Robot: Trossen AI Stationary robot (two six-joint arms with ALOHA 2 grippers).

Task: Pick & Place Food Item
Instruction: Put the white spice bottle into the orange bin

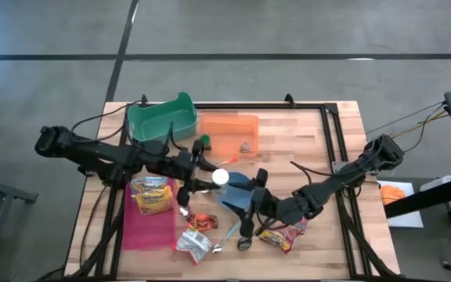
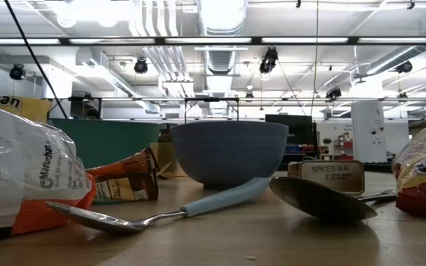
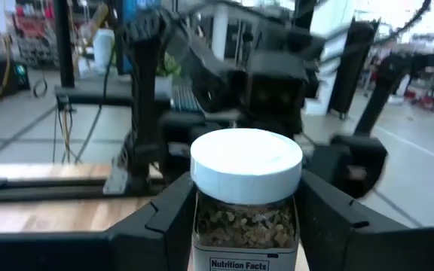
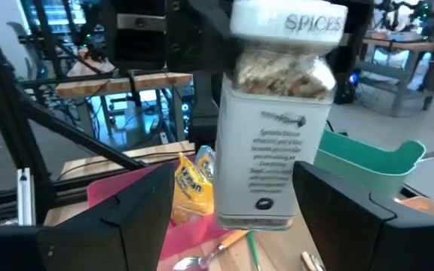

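Observation:
A clear spice jar (image 1: 220, 178) with a white lid is in the air near the table's middle, beside the blue bowl (image 1: 237, 194). My left gripper (image 1: 212, 177) reaches in from the table's left and is shut on it. The left wrist view shows the jar (image 3: 246, 173) between my left gripper's (image 3: 246, 226) fingers. My right gripper (image 1: 245, 200) comes from the right and is open. In its wrist view my right gripper's (image 4: 232, 181) fingers stand on either side of the jar (image 4: 277, 143); I cannot tell whether they touch it. My left gripper pinches the jar's upper body, just under the white lid (image 3: 203, 220), between its two fingers. The fingers lie level and come from the table's left. The jar stands upright in the hold, lifted clear of the table.
A green bin (image 1: 163, 117) and an orange tray (image 1: 227, 129) stand at the far side. A pink mat (image 1: 149, 227), snack bags (image 1: 151, 194) (image 1: 282, 233) (image 1: 194, 243) and two spoons (image 2: 161, 216) (image 2: 320, 199) lie near the front, around the bowl (image 2: 229, 151).

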